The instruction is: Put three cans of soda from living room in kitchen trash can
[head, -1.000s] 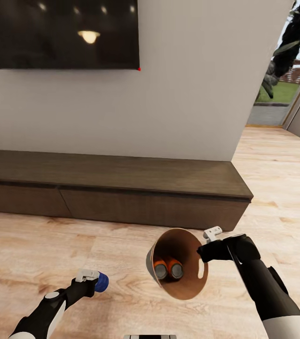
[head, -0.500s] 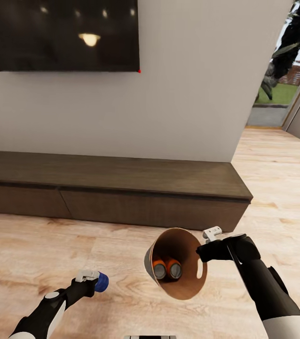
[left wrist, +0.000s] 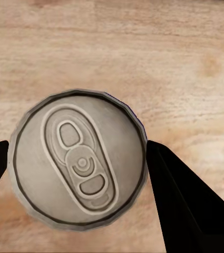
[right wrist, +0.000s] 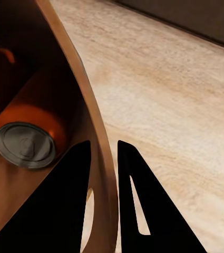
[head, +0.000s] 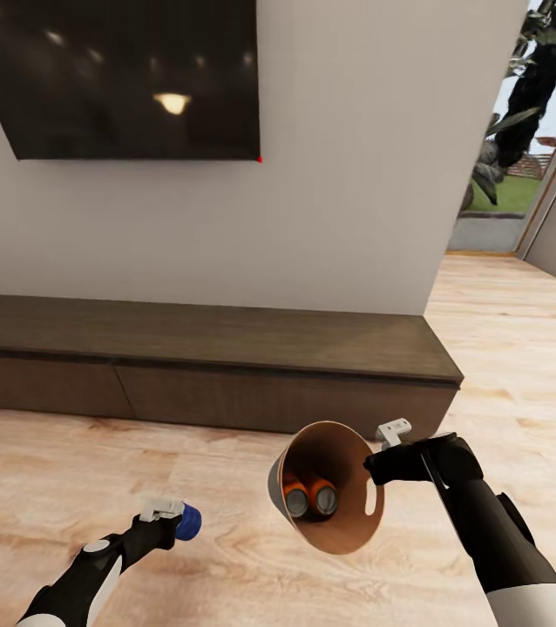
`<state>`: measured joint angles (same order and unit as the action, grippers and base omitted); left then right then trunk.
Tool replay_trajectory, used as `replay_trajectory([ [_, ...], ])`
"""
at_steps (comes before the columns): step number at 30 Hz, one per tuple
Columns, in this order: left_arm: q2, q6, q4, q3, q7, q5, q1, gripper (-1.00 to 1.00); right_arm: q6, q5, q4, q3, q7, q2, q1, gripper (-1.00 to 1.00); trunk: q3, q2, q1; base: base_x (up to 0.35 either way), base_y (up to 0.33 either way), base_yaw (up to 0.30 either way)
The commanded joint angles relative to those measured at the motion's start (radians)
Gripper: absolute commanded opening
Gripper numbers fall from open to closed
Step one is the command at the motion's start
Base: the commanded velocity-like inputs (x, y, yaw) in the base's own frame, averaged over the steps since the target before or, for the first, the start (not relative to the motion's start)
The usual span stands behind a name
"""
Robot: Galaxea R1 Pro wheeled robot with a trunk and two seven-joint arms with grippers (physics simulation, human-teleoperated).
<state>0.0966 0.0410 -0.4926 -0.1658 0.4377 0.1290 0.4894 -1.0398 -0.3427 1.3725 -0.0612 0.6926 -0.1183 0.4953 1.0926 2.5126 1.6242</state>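
Pale wood-plank floor [head: 43, 488] runs under me toward a long low dark-wood cabinet [head: 226, 348] set against a white wall [head: 356, 174]. A black television [head: 121, 78] hangs above it, its top and left side cut off by the frame. At the right an opening shows greenery outdoors.

My left gripper [head: 176, 515] is clamped on the blue soda can [head: 189, 521]; from my left wrist its silvery pull-tab top [left wrist: 77, 158] sits between my dark fingers [left wrist: 180, 205].

My right gripper [head: 381, 466] pinches the rim of the copper trash can [head: 348, 531], one finger inside the wall, one outside. The can tilts toward me, held off the floor. Two orange soda cans [head: 310, 496] lie at its bottom, their far ends hidden in shadow.
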Motion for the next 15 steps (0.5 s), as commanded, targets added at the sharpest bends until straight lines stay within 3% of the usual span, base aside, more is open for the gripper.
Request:
replay_trajectory([
  [1,0.0,-0.001,0.0,0.0,0.0,0.003,0.0,-1.0,-0.007,0.026,0.0,0.0,0.003,0.0,0.0,-1.0,-0.004,0.0,0.0,0.0,0.0,0.0],
  [6,0.002,0.001,-0.003,0.001,0.004,0.003,0.0,-1.0,-0.007,0.028,0.0,0.0,0.004,0.0,0.0,-1.0,-0.023,-0.001,-0.003,0.0,0.0,0.0],
  [9,0.004,0.008,-0.025,0.002,0.049,0.003,0.0,-1.0,-0.007,0.03,0.0,0.0,0.004,0.0,0.0,-1.0,-0.035,-0.002,-0.004,0.0,0.0,0.0],
  [14,0.005,0.061,-0.108,0.0,0.186,0.002,0.0,-1.0,-0.007,0.033,-0.008,0.001,0.006,-0.002,0.0,-1.0,-0.054,-0.003,-0.006,0.0,0.0,0.0],
  [15,0.006,0.088,-0.142,-0.002,0.252,0.002,0.0,-1.0,-0.007,0.034,-0.013,0.001,0.029,-0.004,0.0,-1.0,-0.058,-0.004,-0.007,0.0,0.0,0.0],
])
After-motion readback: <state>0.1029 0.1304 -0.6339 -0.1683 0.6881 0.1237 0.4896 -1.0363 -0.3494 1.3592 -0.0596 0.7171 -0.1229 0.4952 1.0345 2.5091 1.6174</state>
